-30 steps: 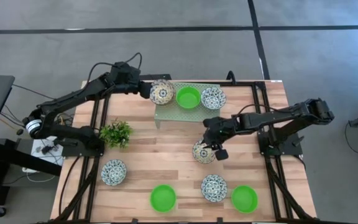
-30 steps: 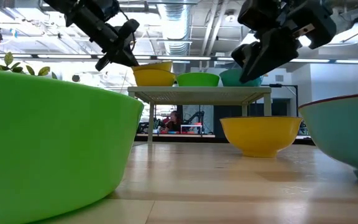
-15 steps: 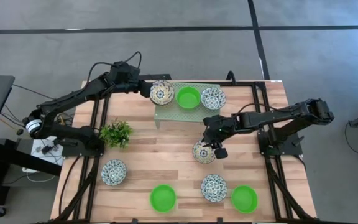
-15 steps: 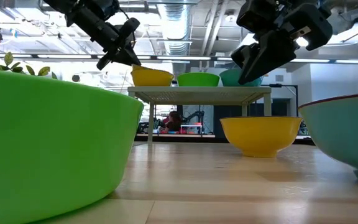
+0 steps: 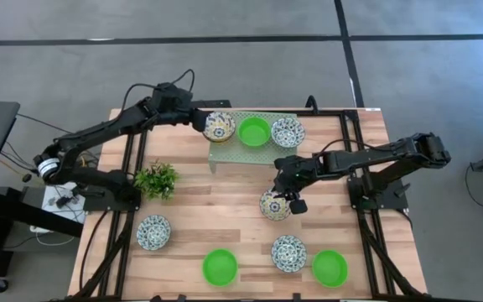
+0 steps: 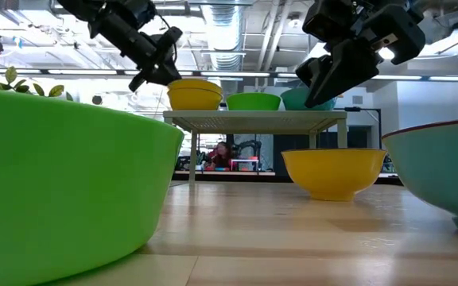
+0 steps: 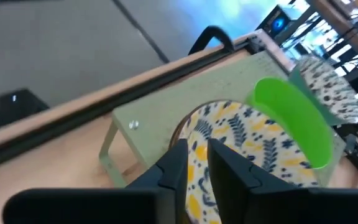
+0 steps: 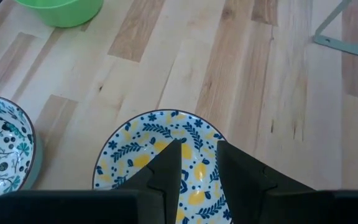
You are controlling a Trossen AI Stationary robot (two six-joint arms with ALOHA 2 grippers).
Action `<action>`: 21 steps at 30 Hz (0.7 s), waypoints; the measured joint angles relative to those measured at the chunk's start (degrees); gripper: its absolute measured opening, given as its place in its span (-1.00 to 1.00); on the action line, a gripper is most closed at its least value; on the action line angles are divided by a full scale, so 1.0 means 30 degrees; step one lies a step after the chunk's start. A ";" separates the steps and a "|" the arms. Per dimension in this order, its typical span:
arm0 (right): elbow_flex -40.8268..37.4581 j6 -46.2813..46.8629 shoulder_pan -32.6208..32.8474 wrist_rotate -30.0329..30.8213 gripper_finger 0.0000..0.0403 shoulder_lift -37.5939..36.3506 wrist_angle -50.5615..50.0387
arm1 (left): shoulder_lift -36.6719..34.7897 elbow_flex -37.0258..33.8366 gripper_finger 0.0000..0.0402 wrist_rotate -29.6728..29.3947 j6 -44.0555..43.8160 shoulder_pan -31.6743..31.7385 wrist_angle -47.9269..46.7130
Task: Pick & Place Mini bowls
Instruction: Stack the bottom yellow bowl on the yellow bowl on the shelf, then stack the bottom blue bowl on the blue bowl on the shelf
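Along the near edge of the table [image 5: 241,189] sit a green bowl [image 5: 220,266], a blue-patterned bowl [image 5: 288,252] and another green bowl [image 5: 329,268], with a fourth patterned bowl [image 5: 153,232] off to the left. Mid-table, the right gripper [image 5: 284,196] hangs right over a yellow-patterned bowl [image 5: 273,205], fingers [image 8: 166,163] parted above its rim, gripping nothing. Left of that, a small plant [image 5: 157,179]. At the far side, the rack [image 5: 250,148] carries four bowls in a row of three places, the leftmost a stack of two, and the left gripper [image 5: 205,123] has its fingers [image 7: 178,158] straddling the rim of the top bowl [image 5: 219,127] of that stack, slightly apart; whether they pinch it, I cannot tell.
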 joint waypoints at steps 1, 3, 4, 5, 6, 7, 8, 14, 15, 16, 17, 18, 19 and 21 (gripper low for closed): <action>0.0000 0.0000 0.0000 0.0000 -0.52 0.0000 0.0000 | -0.0262 0.0000 -0.66 -0.0006 0.0139 0.0000 0.0122; 0.0000 0.0000 0.0000 0.0000 -0.52 0.0000 0.0000 | -0.0991 0.0000 -0.63 0.0000 0.0272 0.0000 0.0270; 0.0000 0.0000 0.0000 0.0000 -0.52 0.0000 0.0001 | -0.1399 0.0000 -0.62 0.0000 0.0272 0.0000 0.0289; 0.0000 0.0000 0.0000 0.0000 -0.52 0.0000 0.0007 | -0.1845 0.0000 -0.62 0.0000 0.0283 -0.0007 0.0289; 0.0000 0.0000 0.0000 0.0000 -0.52 0.0000 0.0008 | -0.2312 0.0000 -0.62 0.0000 0.0326 -0.0061 0.0291; 0.0000 0.0000 0.0000 0.0000 -0.52 0.0000 0.0015 | -0.2790 -0.0007 -0.62 -0.0010 0.0436 -0.0158 0.0275; 0.0000 0.0000 0.0000 0.0000 -0.52 0.0000 0.0021 | -0.3268 -0.0007 -0.62 -0.0024 0.0582 -0.0306 0.0277; 0.0000 0.0007 0.0015 0.0007 -0.52 0.0000 0.0770 | -0.5703 -0.0007 -0.66 0.0036 0.1304 -0.2190 0.0114; 0.0000 0.0011 0.0015 0.0007 -0.52 0.0000 0.0981 | -0.5996 -0.0007 -0.66 0.0036 0.1612 -0.2598 0.0114; 0.0000 0.0036 0.0015 0.0007 -0.52 0.0000 0.1163 | -0.6256 -0.0007 -0.67 0.0030 0.1840 -0.2998 0.0114; 0.0000 0.0043 0.0015 0.0007 -0.52 0.0000 0.1326 | -0.6462 -0.0007 -0.67 0.0029 0.2078 -0.3424 0.0114; 0.0000 0.0044 0.0015 0.0007 -0.52 0.0000 0.1449 | -0.6614 -0.0007 -0.67 0.0029 0.2273 -0.3856 0.0095; 0.0000 0.0044 0.0015 0.0007 -0.52 0.0000 0.1553 | -0.6725 -0.0007 -0.68 0.0029 0.2417 -0.4266 0.0053; 0.0000 0.0044 0.0044 0.0015 -0.52 0.0000 0.1792 | -0.6863 -0.0016 -0.68 0.0036 0.2846 -0.5099 -0.0052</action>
